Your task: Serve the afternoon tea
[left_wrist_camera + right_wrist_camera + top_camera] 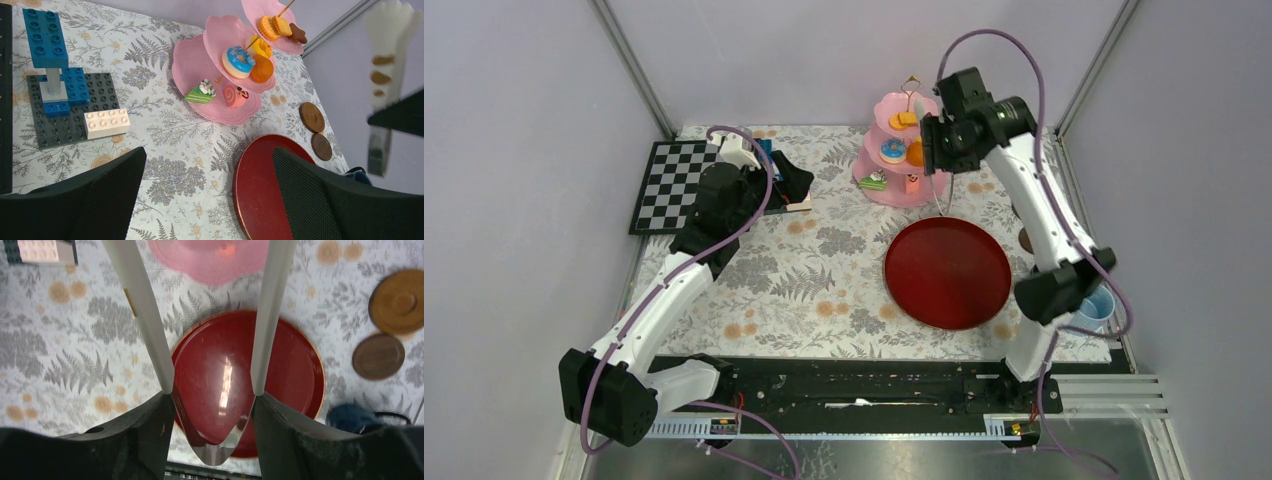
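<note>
The pink three-tier stand (894,150) stands at the back of the table and also shows in the left wrist view (220,107). It holds a blue donut (238,61), an orange sweet (261,69), biscuits (274,26), a green cake piece (200,93) and a pink roll (231,95). My right gripper (944,145) is raised beside the stand and is shut on the white tongs (145,315), whose arms spread apart over the dark red tray (295,365). Two brown saucers (398,301) (378,356) and a blue cup (1096,305) lie at the right. My left gripper (207,160) is open and empty.
The dark red round tray (947,272) lies in front of the stand. A grey Lego baseplate with blue and white bricks (70,107) and a checkerboard (671,185) are at the back left. Metal frame posts stand at the back corners.
</note>
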Controlling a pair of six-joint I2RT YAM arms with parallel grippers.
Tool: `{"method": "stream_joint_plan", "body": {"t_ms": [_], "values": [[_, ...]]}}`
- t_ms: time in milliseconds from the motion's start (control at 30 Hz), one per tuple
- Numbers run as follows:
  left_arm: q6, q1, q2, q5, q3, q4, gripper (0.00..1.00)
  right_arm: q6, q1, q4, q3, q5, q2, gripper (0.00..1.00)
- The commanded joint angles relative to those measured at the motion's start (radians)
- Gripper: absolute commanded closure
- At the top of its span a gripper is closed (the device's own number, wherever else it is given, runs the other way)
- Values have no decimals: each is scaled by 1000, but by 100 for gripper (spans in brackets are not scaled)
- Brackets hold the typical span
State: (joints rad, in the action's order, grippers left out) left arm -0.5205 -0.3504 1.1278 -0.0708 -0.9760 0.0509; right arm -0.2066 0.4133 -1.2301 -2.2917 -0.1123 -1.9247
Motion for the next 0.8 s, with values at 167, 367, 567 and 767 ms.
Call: {"method": "stream_joint_plan", "body": {"t_ms": [167, 367, 567, 767], "values": [[12, -4, -9, 5, -44, -52, 1, -148, 30, 270, 861, 109, 512, 40], [1, -5, 0, -15, -46, -52, 1, -334, 31, 424, 1324, 207, 709, 40], [6, -7, 9, -7, -44, -52, 1, -416, 58, 546, 1516, 211, 697, 39], [17, -10, 21, 5, -54, -20, 1, -436, 110, 542, 1521, 157, 624, 36]]}}
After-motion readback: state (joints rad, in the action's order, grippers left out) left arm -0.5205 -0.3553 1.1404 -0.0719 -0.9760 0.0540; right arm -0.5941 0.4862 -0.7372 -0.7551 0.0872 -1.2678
